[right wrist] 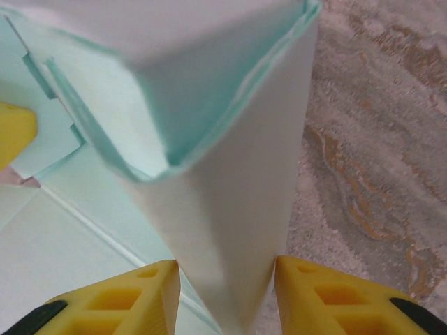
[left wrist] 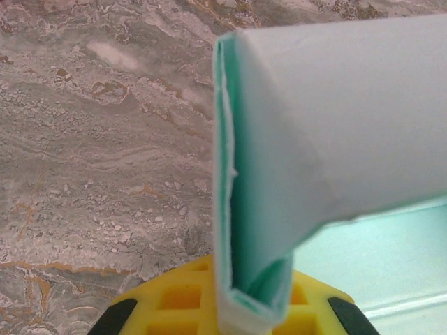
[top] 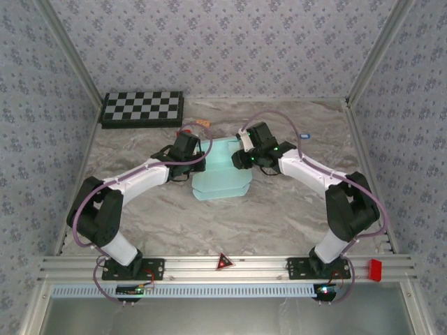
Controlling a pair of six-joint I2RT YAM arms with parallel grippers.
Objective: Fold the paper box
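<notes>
The pale aqua paper box lies partly folded on the marble table between the two arms. My left gripper stands at its left side. In the left wrist view that gripper is shut on a doubled-over side wall of the paper box, which stands upright. My right gripper is at the box's right side. In the right wrist view it is open, its yellow fingers on either side of a raised wall of the paper box. The left arm's yellow finger peeks in beyond.
A black-and-white checkerboard lies at the back left. A small orange piece lies behind the box and a small blue object well to the right of it. Patterned walls close in the table; a metal rail runs along the near edge.
</notes>
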